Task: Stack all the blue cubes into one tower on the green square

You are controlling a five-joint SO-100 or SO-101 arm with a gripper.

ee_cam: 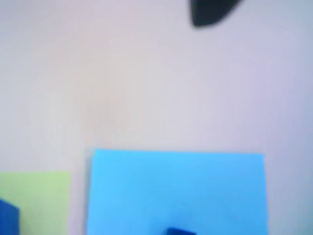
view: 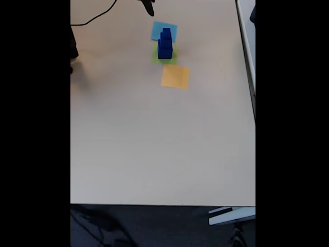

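Stacking looks unfinished: the smallest blue cube stands on the light-blue square, the others on the green square (view: 156, 59), at twelve o'clock on the table (view: 154, 144). At the fixed view's top edge, the gripper (view: 149, 6) appears empty; its opening I cannot tell. Next, grasping the smallest cube.

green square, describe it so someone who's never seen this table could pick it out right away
In the fixed view, look to the far end of the pale table, where three flat paper squares lie in a slanted row. The green square is the middle one, between the light-blue square and the orange square. Unlike them, it carries the larger dark blue cubes.
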